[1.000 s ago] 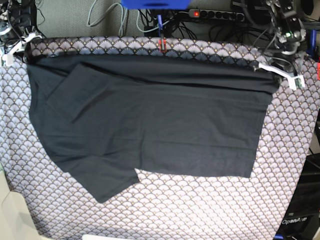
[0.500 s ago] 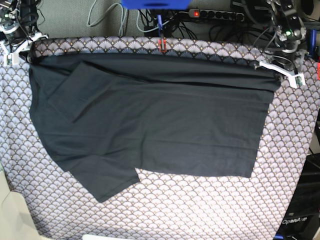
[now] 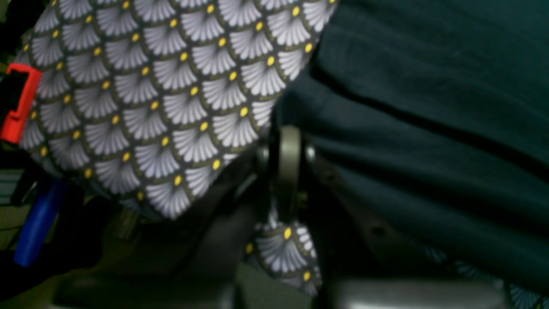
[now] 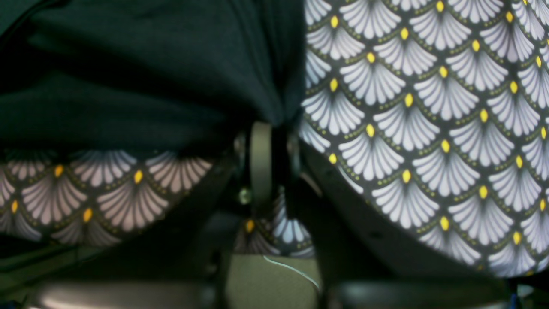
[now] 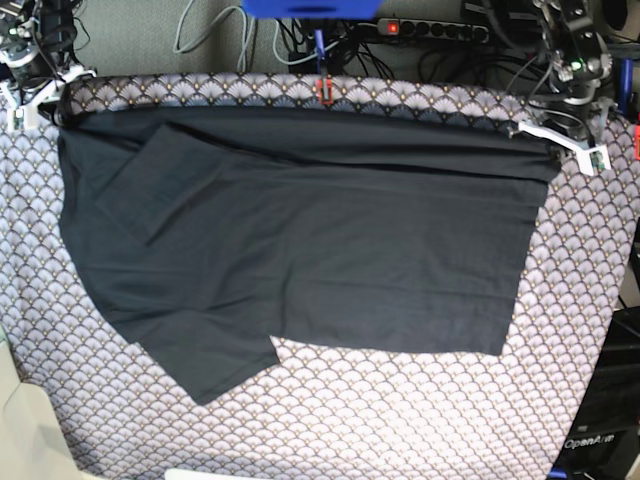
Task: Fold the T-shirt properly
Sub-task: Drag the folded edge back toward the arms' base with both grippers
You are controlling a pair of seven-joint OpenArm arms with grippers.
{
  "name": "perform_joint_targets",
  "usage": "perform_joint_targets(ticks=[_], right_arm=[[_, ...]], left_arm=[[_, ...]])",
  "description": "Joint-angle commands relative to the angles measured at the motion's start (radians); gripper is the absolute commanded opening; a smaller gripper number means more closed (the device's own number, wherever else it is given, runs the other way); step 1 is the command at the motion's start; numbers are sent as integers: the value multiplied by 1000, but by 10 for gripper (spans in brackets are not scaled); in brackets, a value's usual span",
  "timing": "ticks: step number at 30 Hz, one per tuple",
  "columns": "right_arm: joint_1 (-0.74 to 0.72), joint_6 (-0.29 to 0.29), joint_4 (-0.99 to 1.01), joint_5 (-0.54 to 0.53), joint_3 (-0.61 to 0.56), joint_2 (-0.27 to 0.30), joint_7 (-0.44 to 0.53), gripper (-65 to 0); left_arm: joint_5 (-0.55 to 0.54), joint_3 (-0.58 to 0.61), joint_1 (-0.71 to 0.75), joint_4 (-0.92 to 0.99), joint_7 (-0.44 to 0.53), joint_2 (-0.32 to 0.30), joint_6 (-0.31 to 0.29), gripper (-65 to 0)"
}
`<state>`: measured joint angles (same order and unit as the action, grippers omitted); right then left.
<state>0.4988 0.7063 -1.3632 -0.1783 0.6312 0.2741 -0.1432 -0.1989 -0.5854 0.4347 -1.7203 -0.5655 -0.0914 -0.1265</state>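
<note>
The black T-shirt (image 5: pixel 300 230) lies spread on the table. Its back strip is folded forward and one sleeve sticks out at the front left. My left gripper (image 5: pixel 525 134) is at the shirt's back right corner. In the left wrist view it (image 3: pixel 278 141) is shut, with the T-shirt (image 3: pixel 429 107) corner pinched between its fingers. My right gripper (image 5: pixel 55 92) is at the back left corner. In the right wrist view its jaws (image 4: pixel 279 133) stand close together, and the corner of the T-shirt (image 4: pixel 150 64) runs down between them.
The scallop-patterned tablecloth (image 5: pixel 400 400) covers the table. A red clamp (image 5: pixel 325 90) holds it at the back edge and another, at the right edge, shows in the left wrist view. A power strip (image 5: pixel 430 30) and cables lie behind the table.
My right gripper has hardly moved. The left gripper has hardly moved.
</note>
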Motion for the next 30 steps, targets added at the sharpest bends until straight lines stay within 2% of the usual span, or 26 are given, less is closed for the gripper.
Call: perform_joint_targets(ticks=[1, 3, 4, 9, 12, 13, 16, 22, 30], right_arm=[[2, -8, 11, 32, 3, 9, -42, -532], [1, -8, 15, 32, 3, 11, -42, -451], [1, -8, 15, 32, 3, 11, -42, -408], [2, -8, 14, 32, 57, 7, -40, -264], [2, -8, 12, 32, 77, 7, -36, -219], [2, -8, 11, 32, 91, 7, -36, -215], [1, -8, 11, 29, 134, 7, -34, -213], [-10, -8, 8, 26, 183, 7, -32, -214], [-30, -8, 6, 27, 243, -6, -34, -211]], left_arm=[[14, -9, -1, -13, 31, -12, 20, -650], [14, -9, -1, -13, 31, -12, 20, -640], [14, -9, -1, -13, 31, -12, 20, -614], [14, -6, -1, -13, 38, -12, 18, -420], [13, -5, -1, -13, 40, -11, 17, -328], [13, -5, -1, -14, 42, -11, 8, -322], [13, -12, -3, -19, 42, 5, -80, -322], [22, -138, -43, -24, 38, 66, -210, -322], [22, -215, -67, -25, 34, 68, -290, -321]])
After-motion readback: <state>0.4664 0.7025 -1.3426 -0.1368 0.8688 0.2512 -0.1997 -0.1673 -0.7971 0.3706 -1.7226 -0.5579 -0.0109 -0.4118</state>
